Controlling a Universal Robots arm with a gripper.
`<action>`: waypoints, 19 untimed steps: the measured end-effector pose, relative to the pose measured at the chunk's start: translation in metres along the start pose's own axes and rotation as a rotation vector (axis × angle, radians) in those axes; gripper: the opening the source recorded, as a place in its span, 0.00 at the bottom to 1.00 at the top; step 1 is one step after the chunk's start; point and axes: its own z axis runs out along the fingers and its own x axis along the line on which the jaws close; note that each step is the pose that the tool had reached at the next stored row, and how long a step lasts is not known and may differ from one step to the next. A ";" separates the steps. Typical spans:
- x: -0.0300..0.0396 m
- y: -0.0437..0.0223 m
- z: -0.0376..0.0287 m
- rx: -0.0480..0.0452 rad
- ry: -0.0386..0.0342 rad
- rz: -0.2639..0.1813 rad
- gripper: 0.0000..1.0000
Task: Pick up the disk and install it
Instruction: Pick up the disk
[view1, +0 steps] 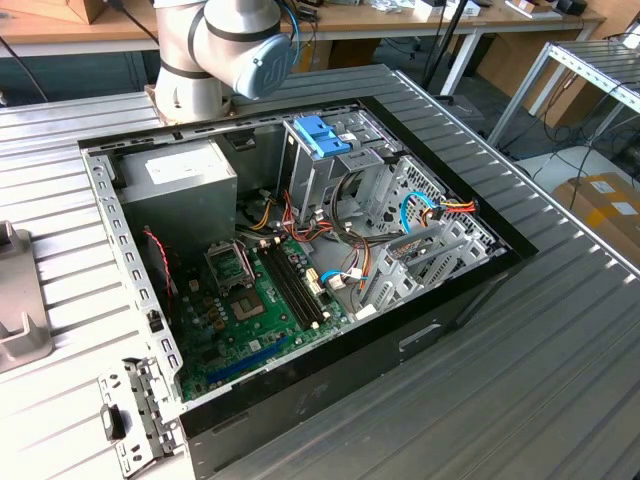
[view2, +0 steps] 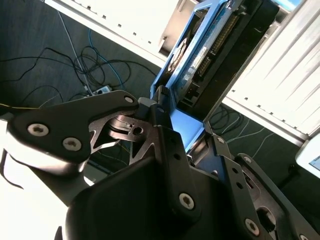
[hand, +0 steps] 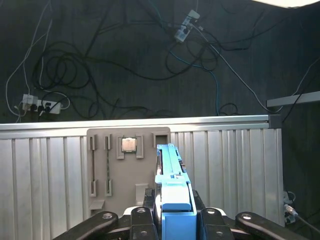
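- Currently, your gripper (hand: 173, 202) grips the disk (view2: 235, 35) by its blue bracket (view2: 185, 122); pick-up looks complete.
- Installing calls for aligning it squarely with the open computer case (view1: 330, 390).

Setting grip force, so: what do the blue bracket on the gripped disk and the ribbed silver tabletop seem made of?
The blue bracket on the disk looks like moulded plastic: uniform colour, smooth soft sheen. The ribbed silver tabletop looks like bare metal, likely aluminium: bright straight ridges.
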 end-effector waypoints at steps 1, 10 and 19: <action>0.0010 -0.0001 -0.0001 0.0000 0.0000 0.000 0.37; 0.0071 -0.0003 -0.0008 -0.0001 0.0001 0.000 0.37; 0.0124 -0.0006 -0.0013 0.0000 0.0000 0.000 0.37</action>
